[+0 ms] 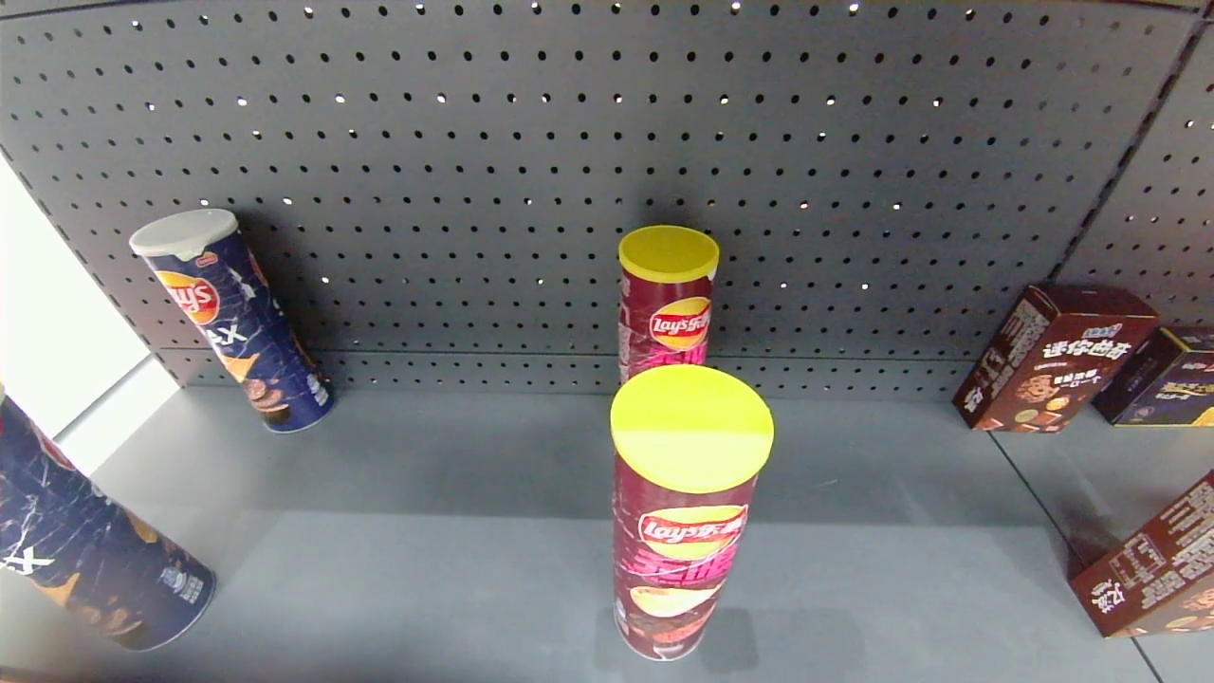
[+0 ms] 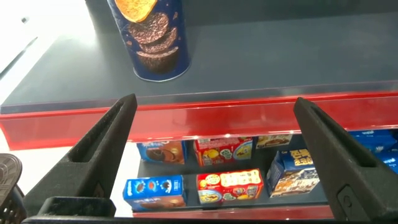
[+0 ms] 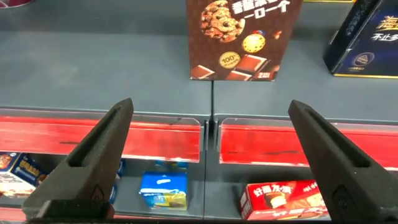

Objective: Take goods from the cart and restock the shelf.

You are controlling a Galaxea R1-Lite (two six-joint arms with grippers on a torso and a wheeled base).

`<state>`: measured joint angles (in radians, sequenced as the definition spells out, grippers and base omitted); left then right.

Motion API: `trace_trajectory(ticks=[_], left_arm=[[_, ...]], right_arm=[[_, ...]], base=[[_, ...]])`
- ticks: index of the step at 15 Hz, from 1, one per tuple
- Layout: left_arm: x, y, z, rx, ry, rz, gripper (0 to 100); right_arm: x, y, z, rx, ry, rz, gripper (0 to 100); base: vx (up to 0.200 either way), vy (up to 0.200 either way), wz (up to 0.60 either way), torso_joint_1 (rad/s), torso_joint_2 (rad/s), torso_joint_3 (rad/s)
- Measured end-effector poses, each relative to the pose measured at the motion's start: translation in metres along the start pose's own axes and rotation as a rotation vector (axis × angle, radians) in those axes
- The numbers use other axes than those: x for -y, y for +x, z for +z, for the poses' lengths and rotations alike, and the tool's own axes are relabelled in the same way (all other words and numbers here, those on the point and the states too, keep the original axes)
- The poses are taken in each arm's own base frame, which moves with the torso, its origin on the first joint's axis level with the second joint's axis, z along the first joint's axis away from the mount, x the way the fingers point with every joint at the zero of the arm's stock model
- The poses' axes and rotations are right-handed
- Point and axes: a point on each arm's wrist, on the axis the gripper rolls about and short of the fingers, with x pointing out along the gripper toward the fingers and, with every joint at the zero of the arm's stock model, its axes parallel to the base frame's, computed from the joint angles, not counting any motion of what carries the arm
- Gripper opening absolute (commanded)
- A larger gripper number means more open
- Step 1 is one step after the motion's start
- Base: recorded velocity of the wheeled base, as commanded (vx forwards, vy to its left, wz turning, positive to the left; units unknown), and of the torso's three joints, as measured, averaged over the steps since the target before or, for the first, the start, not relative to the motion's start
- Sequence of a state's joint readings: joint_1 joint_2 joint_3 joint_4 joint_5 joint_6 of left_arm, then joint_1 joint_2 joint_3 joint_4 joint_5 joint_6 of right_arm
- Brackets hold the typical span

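On your left gripper (image 2: 214, 109) and right gripper (image 3: 211, 107) the jaws stood wide apart and empty, facing the front edge of the shelf (image 1: 427, 493). The nearest chip can (image 1: 688, 531) stood upright on it at the head view's lower centre. It looked light, thin-walled and slick, easy to dent; you needed a gentle squeeze at mid-body, below the yellow lid (image 1: 690, 427).

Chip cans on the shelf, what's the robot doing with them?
It is restocking the shelf. The front red can stands before the back red can, with blue cans to the robot's left and brown boxes to its right. The left gripper and right gripper are open and empty at the shelf's front edge.
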<state>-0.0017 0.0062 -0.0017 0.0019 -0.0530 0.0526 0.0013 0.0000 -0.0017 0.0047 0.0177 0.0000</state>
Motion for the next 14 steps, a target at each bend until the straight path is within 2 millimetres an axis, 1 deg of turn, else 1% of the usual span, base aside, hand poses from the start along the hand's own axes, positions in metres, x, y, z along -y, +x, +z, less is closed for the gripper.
trace_trajectory(ticks=[5,6,14], left_arm=[[0.0000,0.0000,-0.0001,0.000,-0.003,0.001,100],[0.0000,0.0000,-0.0001,0.000,-0.003,0.001,100],[0.0000,0.0000,0.0000,0.000,-0.001,0.001,100]], right_arm=[[0.0000,0.0000,0.0000,0.000,0.000,0.001,100],[0.0000,0.0000,0.0000,0.001,0.000,0.000,100],[0.0000,0.0000,0.0000,0.000,0.000,0.000,100]], base=[[0.000,0.000,0.00,0.000,0.00,0.000],[0.000,0.200,0.00,0.002,0.00,0.002],[0.000,0.000,0.00,0.000,0.00,0.000]])
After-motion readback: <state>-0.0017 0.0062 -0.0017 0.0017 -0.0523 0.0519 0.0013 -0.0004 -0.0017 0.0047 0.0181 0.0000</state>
